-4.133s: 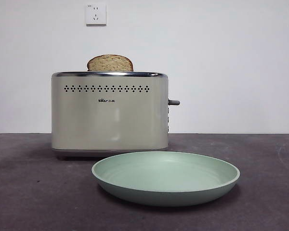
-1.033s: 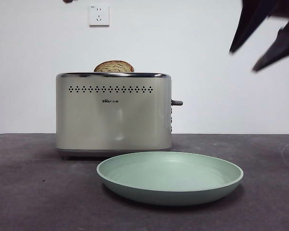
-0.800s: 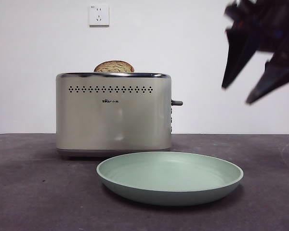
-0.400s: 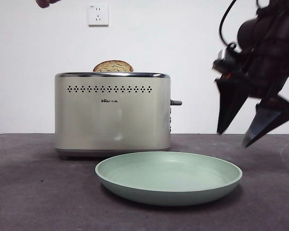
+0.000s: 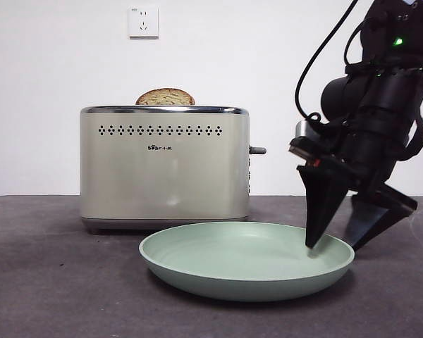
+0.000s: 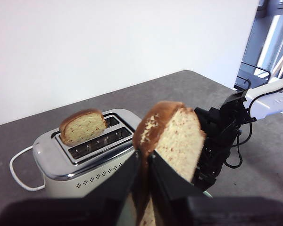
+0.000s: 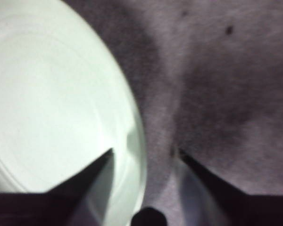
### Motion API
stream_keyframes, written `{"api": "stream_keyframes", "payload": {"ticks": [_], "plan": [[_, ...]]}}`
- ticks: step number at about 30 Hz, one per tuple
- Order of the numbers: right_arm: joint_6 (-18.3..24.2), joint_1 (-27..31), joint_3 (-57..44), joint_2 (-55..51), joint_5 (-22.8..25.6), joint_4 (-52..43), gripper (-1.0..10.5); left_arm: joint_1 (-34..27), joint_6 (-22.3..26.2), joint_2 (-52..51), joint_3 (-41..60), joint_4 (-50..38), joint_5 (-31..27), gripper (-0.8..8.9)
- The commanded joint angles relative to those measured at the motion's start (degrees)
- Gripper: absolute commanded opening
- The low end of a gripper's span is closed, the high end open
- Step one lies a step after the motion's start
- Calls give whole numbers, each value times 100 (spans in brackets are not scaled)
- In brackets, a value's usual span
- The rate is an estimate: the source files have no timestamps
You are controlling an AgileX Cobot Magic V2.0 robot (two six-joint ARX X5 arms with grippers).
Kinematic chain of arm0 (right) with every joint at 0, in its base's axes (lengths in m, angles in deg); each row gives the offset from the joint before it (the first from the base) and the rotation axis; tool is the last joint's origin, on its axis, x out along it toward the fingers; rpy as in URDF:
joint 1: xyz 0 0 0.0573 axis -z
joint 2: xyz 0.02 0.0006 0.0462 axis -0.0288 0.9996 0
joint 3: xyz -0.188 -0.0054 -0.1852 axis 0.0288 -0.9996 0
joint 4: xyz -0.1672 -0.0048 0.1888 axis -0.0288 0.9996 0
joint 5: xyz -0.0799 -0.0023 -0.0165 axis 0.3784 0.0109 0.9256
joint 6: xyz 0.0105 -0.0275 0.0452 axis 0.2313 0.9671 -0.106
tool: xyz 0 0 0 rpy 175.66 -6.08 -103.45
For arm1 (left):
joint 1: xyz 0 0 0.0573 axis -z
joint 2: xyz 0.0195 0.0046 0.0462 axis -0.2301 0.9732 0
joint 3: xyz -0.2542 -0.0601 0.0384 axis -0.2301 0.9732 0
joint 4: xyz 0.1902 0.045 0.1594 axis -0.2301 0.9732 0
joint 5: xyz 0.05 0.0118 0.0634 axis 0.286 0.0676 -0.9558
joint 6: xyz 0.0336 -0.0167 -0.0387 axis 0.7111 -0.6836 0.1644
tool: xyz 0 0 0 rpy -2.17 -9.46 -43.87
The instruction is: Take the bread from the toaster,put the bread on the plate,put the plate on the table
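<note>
1. My left pincer (image 6: 144, 162) is clamped on the bread (image 6: 172, 141), holding it upright in the air above the toaster (image 6: 85, 155).
2. A smaller domed slice (image 5: 165, 96) sits in the toaster's slot.
3. My right pincer (image 5: 335, 239) is spread open astride the plate's (image 5: 197, 271) rim, one jaw inside, one outside.
4. The plate rests on the table (image 5: 49, 282) before the toaster.

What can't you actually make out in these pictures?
- The lower part of the bread: hidden between the left end effector, left wrist view.
- The plate: cut off by the picture edge, right wrist view.
- Whether the right end effector touches the rim: unclear, front view.
- The toaster logo: too small.
</note>
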Motion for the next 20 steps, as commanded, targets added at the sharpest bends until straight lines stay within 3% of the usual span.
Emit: {"api": "stream_keyframes", "payload": {"ticks": [1, 12, 20], "plan": [[57, -127, -46, 74, 7, -17, -12, -9, -79, 24, 15, 57, -28, -8], [-94, -249, -46, -487, 0, 59, -12, -9, -79, 632, 15, 299, 479, -8], [-195, -249, -44, -1639, -20, 229, -12, -9, -72, 1792, 15, 127, 2286, -9]]}}
